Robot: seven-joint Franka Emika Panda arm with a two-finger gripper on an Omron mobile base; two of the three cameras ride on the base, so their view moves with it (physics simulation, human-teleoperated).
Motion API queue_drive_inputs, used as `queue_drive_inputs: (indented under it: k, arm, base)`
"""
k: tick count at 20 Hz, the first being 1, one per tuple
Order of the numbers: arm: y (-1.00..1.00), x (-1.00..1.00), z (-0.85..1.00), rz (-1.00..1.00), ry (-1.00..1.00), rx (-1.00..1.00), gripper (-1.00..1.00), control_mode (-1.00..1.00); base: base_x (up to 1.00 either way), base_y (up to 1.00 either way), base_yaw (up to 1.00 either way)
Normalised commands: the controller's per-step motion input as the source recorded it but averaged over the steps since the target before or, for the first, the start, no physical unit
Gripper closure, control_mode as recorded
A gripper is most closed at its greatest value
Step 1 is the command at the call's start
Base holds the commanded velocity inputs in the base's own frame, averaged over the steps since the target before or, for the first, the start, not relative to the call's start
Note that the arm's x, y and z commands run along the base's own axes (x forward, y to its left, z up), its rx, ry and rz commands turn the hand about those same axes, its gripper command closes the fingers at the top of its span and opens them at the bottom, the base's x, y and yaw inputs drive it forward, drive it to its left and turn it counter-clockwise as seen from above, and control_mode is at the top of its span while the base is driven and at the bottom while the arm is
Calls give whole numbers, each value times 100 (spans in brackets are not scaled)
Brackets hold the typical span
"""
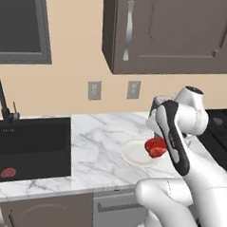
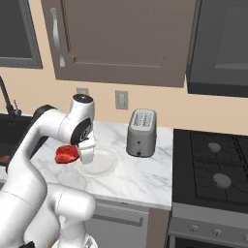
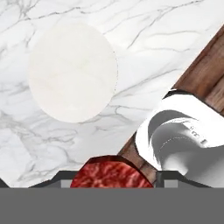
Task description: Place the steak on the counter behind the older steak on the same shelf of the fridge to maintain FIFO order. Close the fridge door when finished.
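Steak (image 3: 112, 171) sat clamped in the pincer (image 3: 113, 176), lifted clear above the white plate (image 3: 72, 72) on the counter (image 3: 166, 39). Judged step: carrying. Next, the base had to turn toward the fridge shelf.

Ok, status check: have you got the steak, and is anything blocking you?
Gripper shut on the steak, lifted off the plate. Plate bare on the counter. Toaster stands off to the right, nothing close in the way.

The arm hides part of the steak (image 1: 155, 146) and the plate's (image 1: 132, 153) right side.
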Motion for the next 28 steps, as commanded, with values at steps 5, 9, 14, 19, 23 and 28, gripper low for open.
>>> queue_drive_inputs:
  k: [5, 9, 14, 19, 23, 28]
  arm:
    - [0, -71, 67, -5, -8, 8, 100, -100]
    - [0, -62, 41, -8, -5, 6, 100, -100]
    - [5, -38, 3, -7, -3, 2, 100, -100]
    - [10, -1, 0, 0, 1, -1, 100, -100]
    - [6, -17, 21, -11, -5, 0, 100, -100]
    - [14, -22, 35, -17, -4, 0, 100, -100]
  base:
    - [0, 0, 0]
    - [0, 0, 0]
    - [0, 0, 0]
    - [0, 0, 0]
    - [0, 0, 0]
    - [0, 0, 0]
